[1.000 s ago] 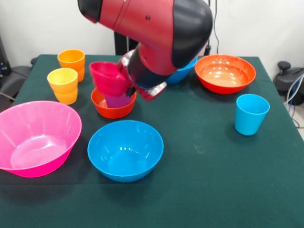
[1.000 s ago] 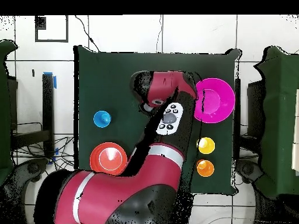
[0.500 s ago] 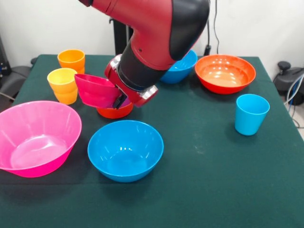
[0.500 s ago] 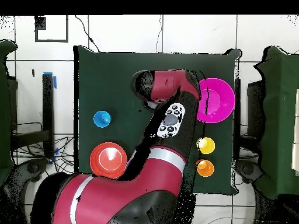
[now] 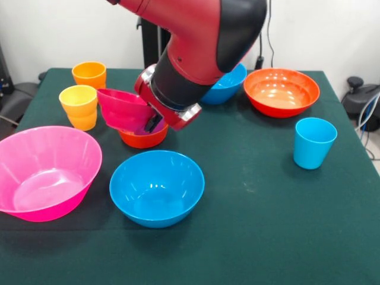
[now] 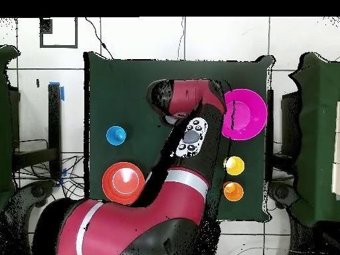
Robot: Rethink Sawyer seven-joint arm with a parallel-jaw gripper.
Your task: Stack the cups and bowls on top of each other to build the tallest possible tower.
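My gripper (image 5: 150, 123) is shut on the rim of the small magenta bowl (image 5: 122, 109), which hangs tilted with its mouth turned toward the arm. Right below it the small orange-red bowl (image 5: 141, 139) sits on the cloth. Only a sliver of the purple cup (image 5: 157, 127) inside it shows beside the fingers. The yellow cup (image 5: 78, 105) and orange cup (image 5: 89, 74) stand to the left. At the right is the light blue cup (image 5: 313, 142). In the overhead view the arm (image 6: 189, 136) covers the gripper and the pile.
The big pink bowl (image 5: 44, 172) sits front left, with a blue bowl (image 5: 157, 187) beside it. A second blue bowl (image 5: 228, 84) shows behind the arm. The wide orange bowl (image 5: 281, 91) is at the back right. The overhead view shows the pink bowl (image 6: 244, 114), orange bowl (image 6: 123, 181) and light blue cup (image 6: 115, 135).
The gripper swung the magenta bowl down and left from above the purple cup, tipping it further, then raised it slightly. All other cups and bowls stayed put.
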